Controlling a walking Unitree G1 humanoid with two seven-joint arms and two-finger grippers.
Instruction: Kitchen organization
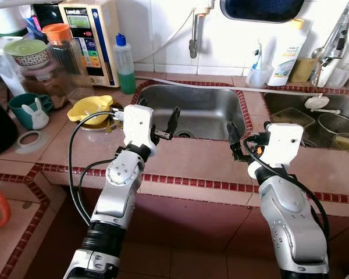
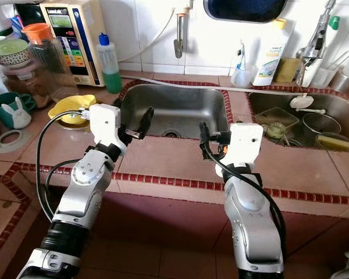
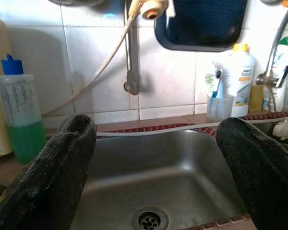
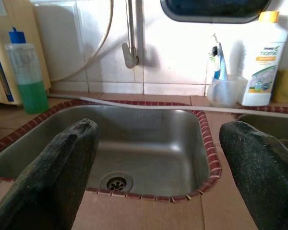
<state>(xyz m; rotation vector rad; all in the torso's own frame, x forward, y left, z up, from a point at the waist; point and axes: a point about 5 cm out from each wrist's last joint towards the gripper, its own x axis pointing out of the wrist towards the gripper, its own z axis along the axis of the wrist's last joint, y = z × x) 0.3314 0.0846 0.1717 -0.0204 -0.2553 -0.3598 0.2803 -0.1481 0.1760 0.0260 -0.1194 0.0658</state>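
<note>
Gaping left gripper (image 1: 173, 125), right gripper (image 1: 235, 142) before steel sink (image 1: 163, 96).

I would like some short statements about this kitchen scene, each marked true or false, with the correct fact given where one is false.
1. The left gripper is open and holds nothing. True.
2. The left sink is full of dishes. False: its basin looks bare; the dishes lie in the right sink.
3. The bottle with green liquid has a blue cap. True.
4. The right gripper grips a cup. False: it is open and hangs over the counter, holding nothing.
5. The yellow dish lies on the counter left of the left sink. True.
</note>
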